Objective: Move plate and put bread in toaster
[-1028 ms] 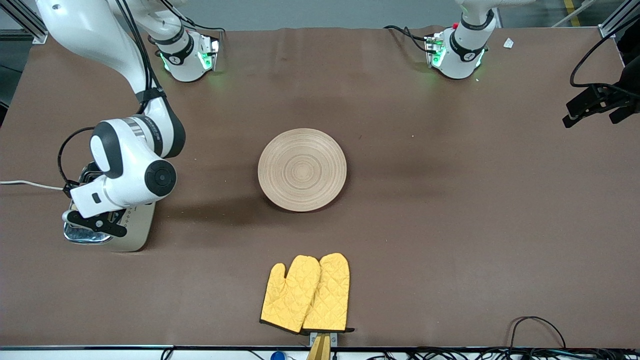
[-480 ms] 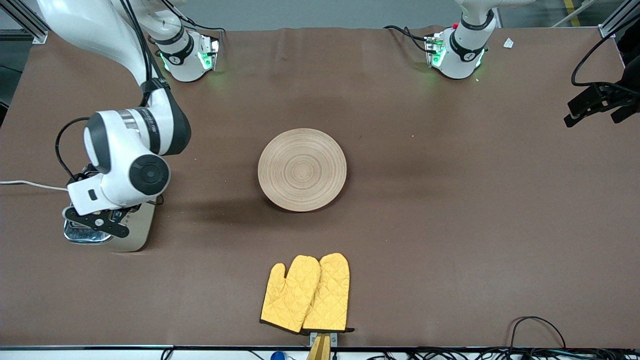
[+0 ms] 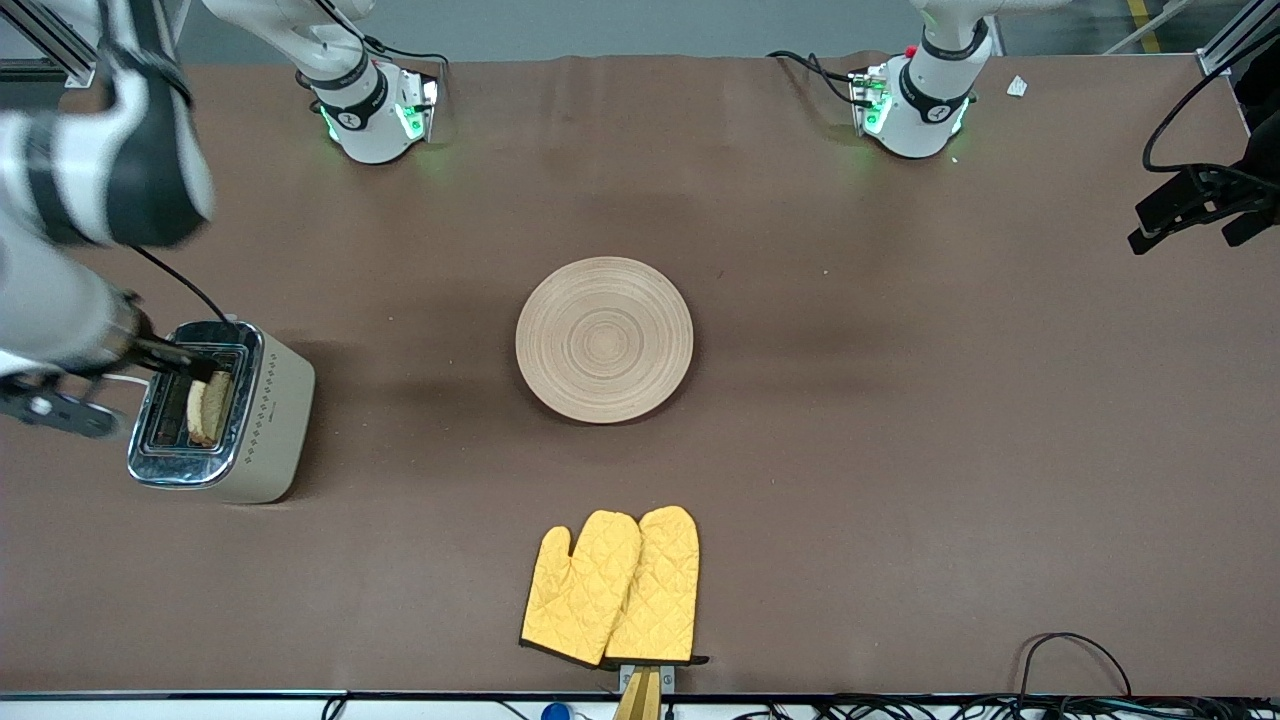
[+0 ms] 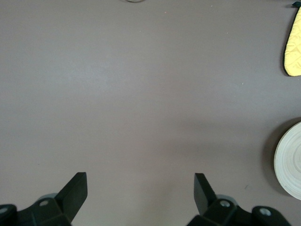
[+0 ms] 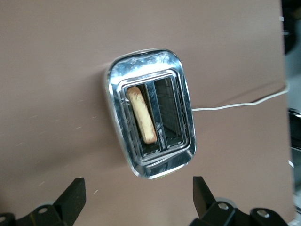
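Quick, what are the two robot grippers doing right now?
Left gripper: open, holding nothing, over bare table.
Right gripper: open, holding nothing, above the toaster.

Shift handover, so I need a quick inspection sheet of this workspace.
Surface: brown table, no spills seen.
Job's things: bread standing in one slot of the toaster; plate mid-table, bare.
Clutter: yellow oven mitts nearer the front camera than the plate.
Grippers: right end effector open above the toaster; left end effector open over bare table, waiting.
Cables: white cord from the toaster.
Surroundings: grey floor and metal frame parts beyond the table.
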{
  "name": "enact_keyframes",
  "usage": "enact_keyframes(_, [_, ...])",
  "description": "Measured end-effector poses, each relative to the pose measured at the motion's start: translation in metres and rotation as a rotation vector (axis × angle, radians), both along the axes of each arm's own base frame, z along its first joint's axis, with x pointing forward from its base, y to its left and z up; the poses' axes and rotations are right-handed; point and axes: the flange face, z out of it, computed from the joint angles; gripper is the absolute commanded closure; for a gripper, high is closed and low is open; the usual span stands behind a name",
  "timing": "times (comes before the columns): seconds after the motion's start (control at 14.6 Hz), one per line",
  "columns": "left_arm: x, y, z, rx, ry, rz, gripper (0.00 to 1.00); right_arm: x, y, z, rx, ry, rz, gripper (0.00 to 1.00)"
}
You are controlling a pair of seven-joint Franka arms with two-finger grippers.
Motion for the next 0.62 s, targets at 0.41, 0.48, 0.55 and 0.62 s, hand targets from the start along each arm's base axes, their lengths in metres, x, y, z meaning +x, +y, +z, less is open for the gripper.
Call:
enact_keyframes(0.41, [0.0,0.0,0.0,0.0,0.0,0.0,0.0,-0.071,-0.045,0.115,0.143,-0.122,0.112,0.0])
enact_keyframes(0.48, [0.0,0.0,0.0,0.0,0.0,0.0,0.0,-0.077,-0.051,0.12,0.145,-0.128,0.114,0.0])
enact_keyframes(0.55, [0.0,0.0,0.0,0.0,0.0,0.0,0.0,-0.08,-0.057,0.118,0.157,-0.127,0.109,0.0])
enact_keyframes(0.62, [0.0,0.0,0.0,0.0,0.0,0.0,0.0,-0.079,-0.063,0.112,0.179,-0.121,0.103,0.0])
